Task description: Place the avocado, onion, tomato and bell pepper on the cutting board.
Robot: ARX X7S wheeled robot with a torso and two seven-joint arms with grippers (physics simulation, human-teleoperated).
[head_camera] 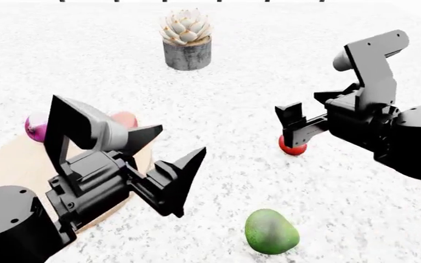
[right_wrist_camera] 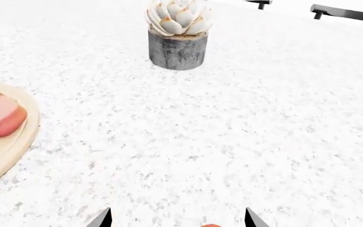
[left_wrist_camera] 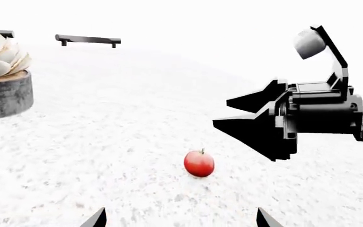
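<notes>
My black two-fingered left gripper (head_camera: pixel 172 172) hangs low over the white speckled counter (head_camera: pixel 232 66), fingers spread wide, nothing between them; forearm angled in from the near left. My matching black right gripper (head_camera: pixel 293 123) reaches in from the right, tipped down toward the counter, fingers parted, holding nothing, wrist raised behind it.

One tomato (head_camera: pixel 291 147), one avocado (head_camera: pixel 271 232), one onion (head_camera: pixel 35 127), one bell pepper (right_wrist_camera: pixel 0 115), one cutting board (right_wrist_camera: pixel 5 149), one potted succulent (head_camera: pixel 187 39), two grippers.
</notes>
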